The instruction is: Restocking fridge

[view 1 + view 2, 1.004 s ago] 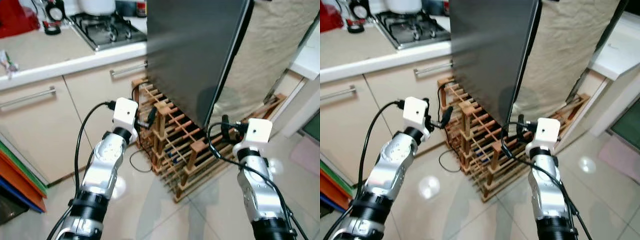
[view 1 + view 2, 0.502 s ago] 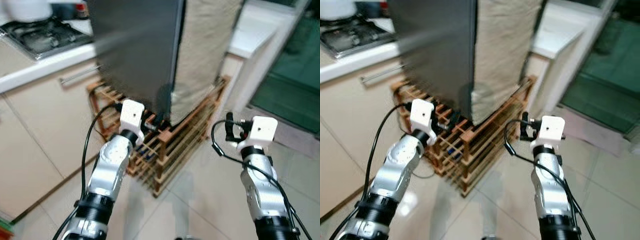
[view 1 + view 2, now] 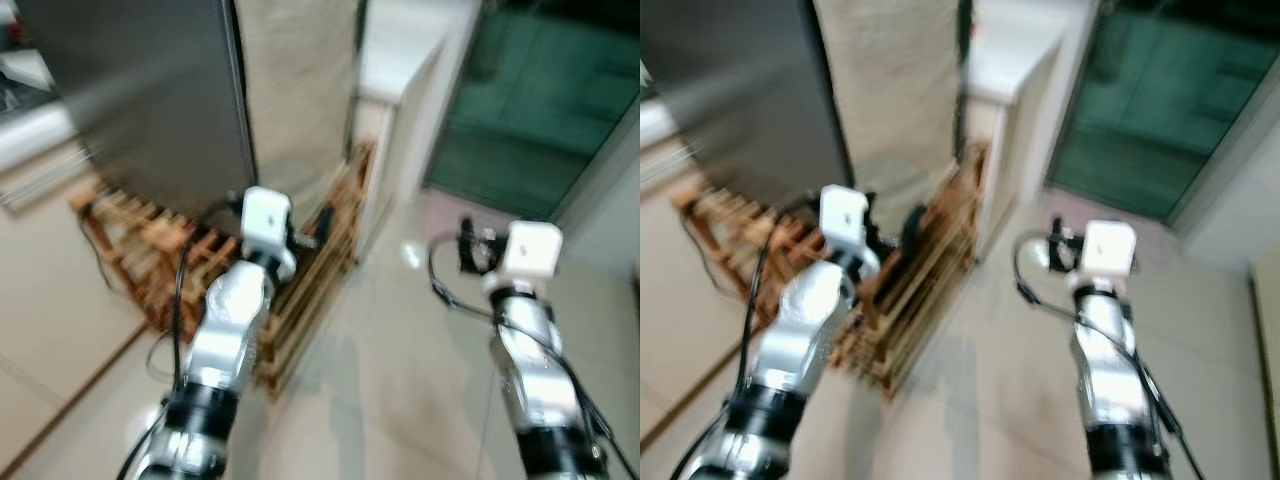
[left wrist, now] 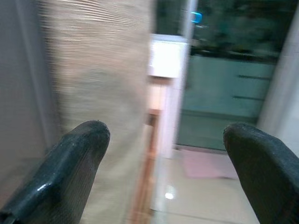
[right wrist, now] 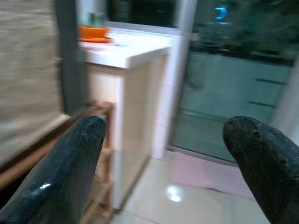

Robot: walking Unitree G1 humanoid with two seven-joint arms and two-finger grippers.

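**Beside the fridge, both pincers empty**

Ahead-left of the robot: dark grey fridge (image 3: pixel 150 100), its side panel facing the camera, standing over a wooden slatted rack (image 3: pixel 300 270) on the pale tiled floor (image 3: pixel 400 380). A beige woven cloth (image 3: pixel 295 80) hangs just beside the fridge, between it and a white surface (image 3: pixel 400 50) further right. A green-tinted glass door (image 3: pixel 520 100) is past that. Head views are motion-blurred, so fine detail is unreadable.

Left pincer (image 4: pixel 163 158): raised in front of the rack, near the cloth's lower edge, fingers (image 4: pixel 70 163) spread wide apart, nothing between them. Its wrist view looks along the cloth toward the white surface and the glass door.

Right pincer (image 5: pixel 163 158): held up over bare floor, well apart from the rack, fingers (image 5: pixel 70 158) also spread wide, released and empty. Its wrist view shows the white surface's end with an orange dish (image 5: pixel 93 32) on top, the rack's corner at its foot, and a pinkish mat (image 5: pixel 210 172) on the floor by the glass door.

Can't tell whether the fridge door is open or closed from these angles.
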